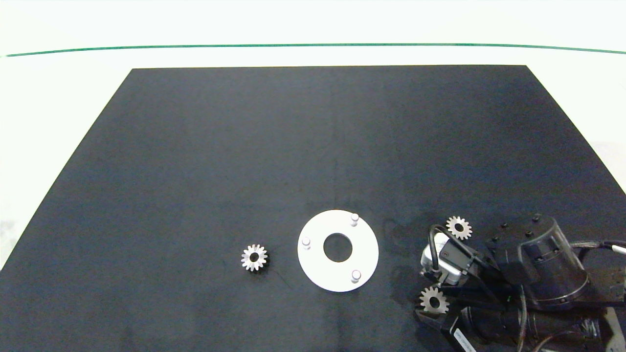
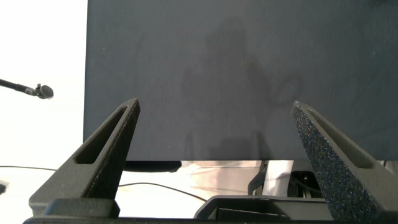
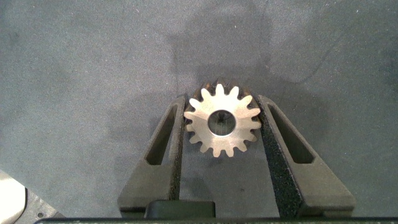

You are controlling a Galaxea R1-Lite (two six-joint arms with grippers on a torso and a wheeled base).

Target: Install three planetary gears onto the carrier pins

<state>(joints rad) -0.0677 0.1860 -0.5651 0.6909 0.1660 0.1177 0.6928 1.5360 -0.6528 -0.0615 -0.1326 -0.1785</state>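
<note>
Black mat (image 1: 195, 171); gear (image 3: 222, 121) flat, hole upward, between right claw (image 3: 222, 118) fingers.

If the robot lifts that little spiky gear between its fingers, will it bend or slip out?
Probably not bend: the gear looks like solid silver-grey metal, so likely stiff and heavy for its size. It might slip a bit, since the right gripper touches only tooth tips, though the fingers look rough-padded. Lying flat on the mat, it shouldn't roll.

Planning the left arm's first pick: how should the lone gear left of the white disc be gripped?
Probably from straight above, fingers closing on opposite sides of the toothed rim. The gear lies flat on the mat, clear of the white disc, with space all around it.
</note>
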